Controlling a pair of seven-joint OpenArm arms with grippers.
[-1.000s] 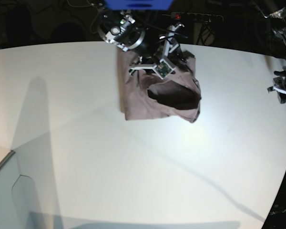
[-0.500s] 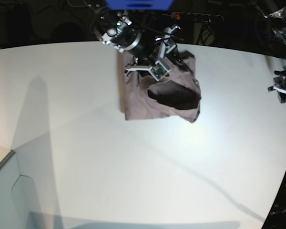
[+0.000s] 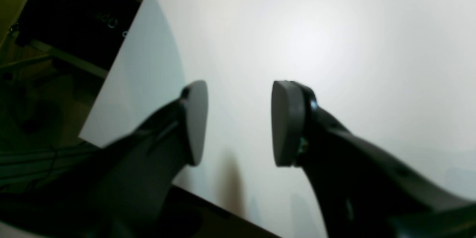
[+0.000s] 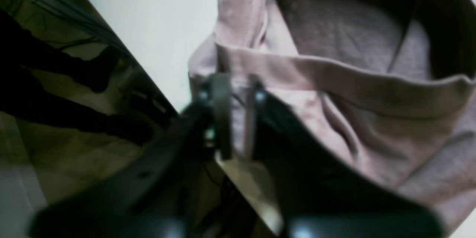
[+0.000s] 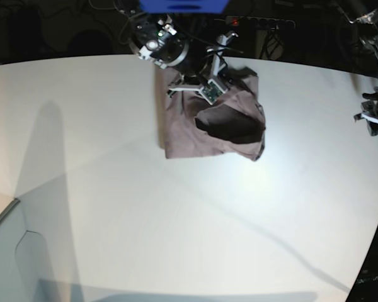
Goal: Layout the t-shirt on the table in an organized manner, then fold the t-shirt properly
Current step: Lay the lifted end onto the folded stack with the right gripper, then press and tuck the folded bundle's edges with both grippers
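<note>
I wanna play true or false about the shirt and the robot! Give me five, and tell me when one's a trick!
1. The T-shirt is neatly folded. False: it lies rumpled and bunched up.
2. The tabletop is white. True.
3. The left gripper is holding the T-shirt. False: it is open, away from the shirt, with only tabletop showing between its fingers.
4. The right gripper is at the T-shirt. True.
5. The T-shirt is bright green. False: it is mauve-brown.
</note>
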